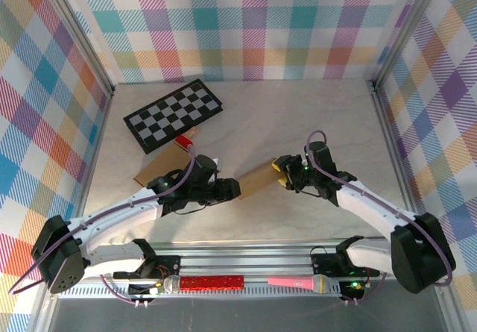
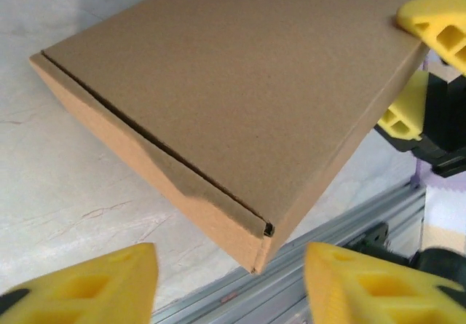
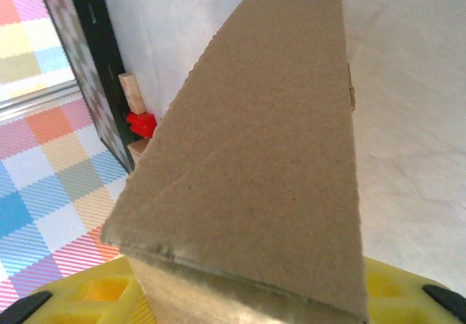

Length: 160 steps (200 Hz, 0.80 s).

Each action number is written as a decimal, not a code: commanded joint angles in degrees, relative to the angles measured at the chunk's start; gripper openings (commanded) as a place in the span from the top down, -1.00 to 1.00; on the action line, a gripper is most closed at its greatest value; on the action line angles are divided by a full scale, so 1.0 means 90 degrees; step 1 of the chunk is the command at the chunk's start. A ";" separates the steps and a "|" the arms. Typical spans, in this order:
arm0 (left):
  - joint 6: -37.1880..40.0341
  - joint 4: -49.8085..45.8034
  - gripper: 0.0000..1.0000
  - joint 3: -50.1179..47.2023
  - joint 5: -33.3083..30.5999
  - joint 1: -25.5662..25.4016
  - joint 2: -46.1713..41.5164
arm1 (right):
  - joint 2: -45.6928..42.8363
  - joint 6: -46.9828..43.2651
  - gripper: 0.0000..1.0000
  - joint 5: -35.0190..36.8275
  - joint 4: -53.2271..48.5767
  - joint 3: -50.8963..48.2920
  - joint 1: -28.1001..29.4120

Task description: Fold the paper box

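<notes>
My right claw (image 3: 247, 298) grips the paper box (image 2: 218, 84); my left claw (image 2: 229, 280) gapes open. Folding looks nearly done: next, press it flat.

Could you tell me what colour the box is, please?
The box is plain brown, clearest in the left wrist view.

Cardboard box (image 1: 257, 180), left gripper (image 1: 228, 189), right gripper (image 1: 280, 173) at its ends — checkerboard (image 1: 173, 114) behind
</notes>
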 commanded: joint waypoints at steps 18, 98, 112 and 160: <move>-0.0272 -0.0052 -0.26 -0.0022 -0.0072 0.0185 -0.0488 | 0.1689 -0.1096 -0.21 -0.0647 0.1661 0.0186 -0.0137; -0.0325 -0.0618 -0.24 0.0085 -0.0179 0.0519 -0.1009 | 0.2016 -0.2161 -0.59 0.0012 -0.2154 0.1940 -0.0161; -0.0234 -0.0894 -0.24 0.0186 -0.0281 0.0650 -0.1133 | 0.1901 -0.2474 -0.60 0.0389 -0.3383 0.2303 -0.0187; 0.0621 -0.2215 -1.00 0.1139 -0.1650 0.1107 -0.1662 | -0.0166 -0.4373 -0.98 0.1566 -0.4364 0.2693 -0.0230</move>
